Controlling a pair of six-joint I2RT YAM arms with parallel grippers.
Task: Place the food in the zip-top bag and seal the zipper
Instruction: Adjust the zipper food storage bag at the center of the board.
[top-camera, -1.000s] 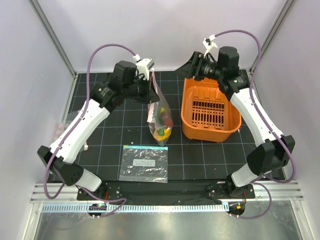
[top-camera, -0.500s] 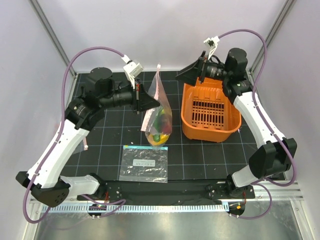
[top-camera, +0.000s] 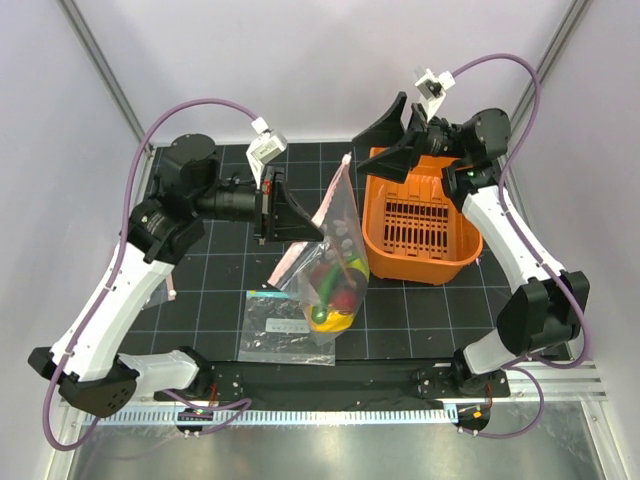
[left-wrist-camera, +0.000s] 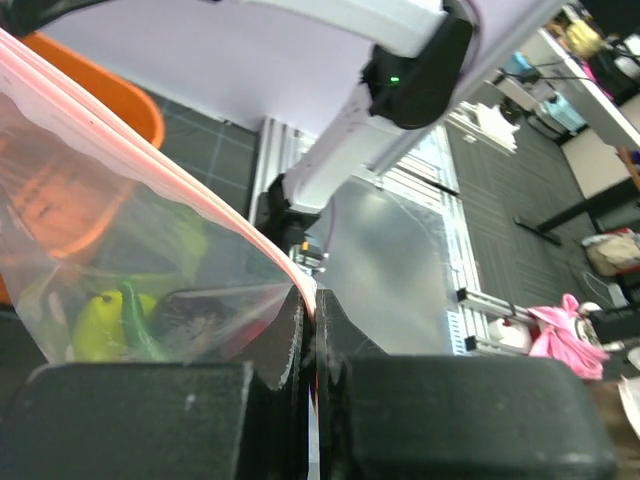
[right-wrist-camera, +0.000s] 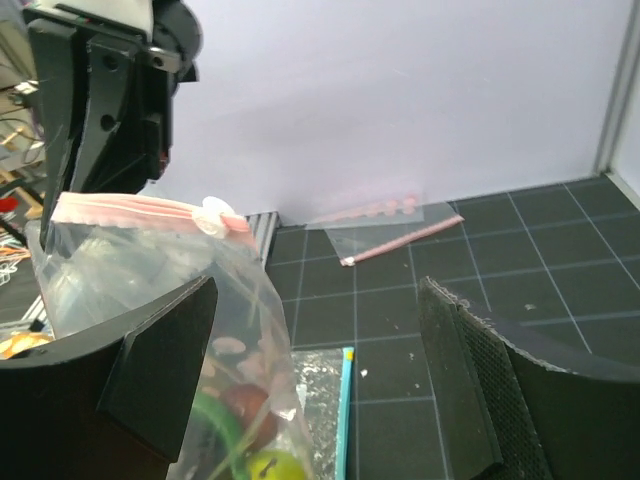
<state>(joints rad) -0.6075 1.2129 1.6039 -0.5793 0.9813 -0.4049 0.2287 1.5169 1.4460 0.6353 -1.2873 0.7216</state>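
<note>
Centre of the top view: left gripper (top-camera: 312, 232) clamped on zip-top bag (top-camera: 340, 225) at zipper (left-wrist-camera: 150, 168); food (top-camera: 335, 295) inside; right gripper (top-camera: 385, 152) spread wide, grasping nothing.

Walls: plain pale panels (top-camera: 300, 60), aluminium corner posts (top-camera: 108, 75).
Surface: black gridded mat (top-camera: 210, 300).
Near edge: aluminium rail (top-camera: 585, 383).
Light: even, soft.

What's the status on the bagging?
Left gripper shut on zipper near its middle, right gripper open by one end. Food in bag, held up; seal unclear. Basket close beside.
</note>
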